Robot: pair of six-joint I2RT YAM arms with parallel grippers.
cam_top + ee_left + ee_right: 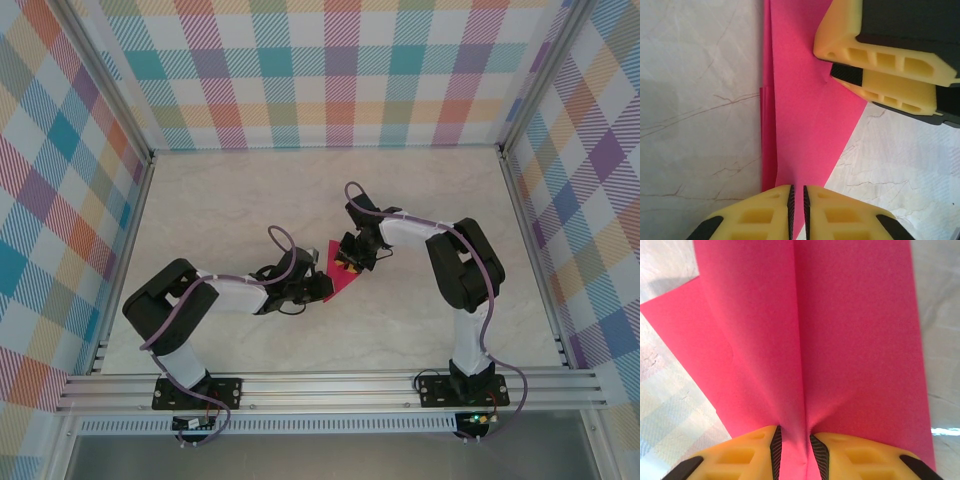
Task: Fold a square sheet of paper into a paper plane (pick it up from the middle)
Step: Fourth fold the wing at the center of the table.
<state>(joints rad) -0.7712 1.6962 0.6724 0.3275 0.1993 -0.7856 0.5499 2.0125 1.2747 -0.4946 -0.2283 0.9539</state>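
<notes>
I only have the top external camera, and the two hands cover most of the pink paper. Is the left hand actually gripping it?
Observer: Not yet. In the left wrist view the left hand is still closing over the narrow end of the pink paper.
Operator: And the right hand?
Observer: The right hand pinches a raised ridge of the paper, and the crease runs straight away from it in its wrist view.
Operator: Is the paper a single layer?
Observer: No. The left wrist view shows stacked folded edges along the paper's left side.
</notes>
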